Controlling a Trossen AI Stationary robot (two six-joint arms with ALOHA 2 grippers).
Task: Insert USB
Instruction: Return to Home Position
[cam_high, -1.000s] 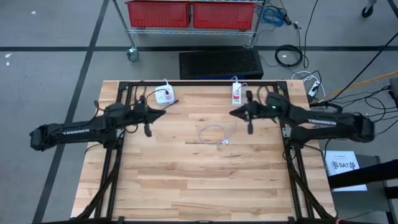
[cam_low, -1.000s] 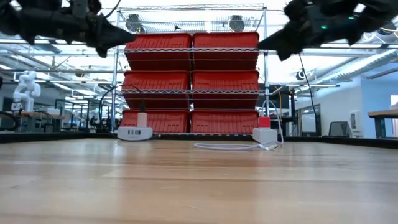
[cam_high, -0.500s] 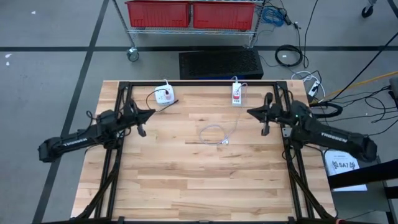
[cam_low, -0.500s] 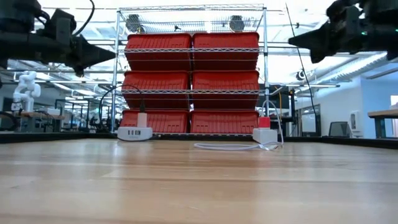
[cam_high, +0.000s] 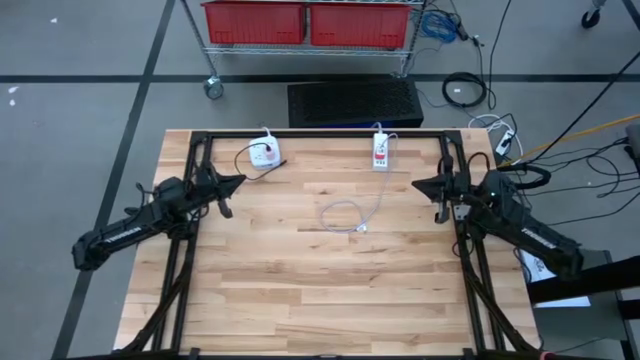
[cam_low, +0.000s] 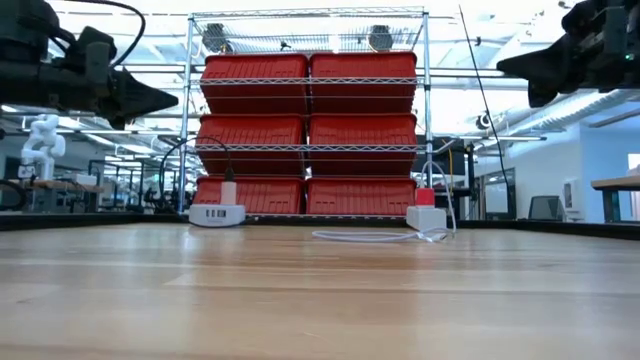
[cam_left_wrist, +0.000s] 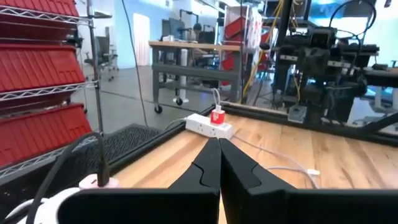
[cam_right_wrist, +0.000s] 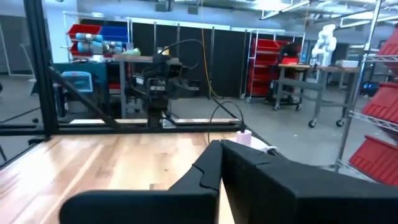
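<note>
A white USB cable (cam_high: 345, 216) lies coiled on the wooden table's middle, its plug end (cam_high: 360, 228) loose on the wood; its far end runs up to a white power strip with a red plug (cam_high: 380, 150) at the far edge. A second white charger block (cam_high: 262, 153) lies at the far left; it shows in the low view (cam_low: 217, 213). My left gripper (cam_high: 238, 181) is shut and empty, raised above the table's left side. My right gripper (cam_high: 418, 186) is shut and empty, raised above the right side.
A black metal frame (cam_high: 320, 132) runs along the table's far, left and right edges. A wire shelf with red bins (cam_low: 308, 130) stands behind the table. Bare wood lies between the cable and the near edge.
Both arms have drawn back from the table's middle: my left gripper toward the left edge, my right gripper toward the right edge. Both stay shut and raised. The cable and both power blocks have not moved.
</note>
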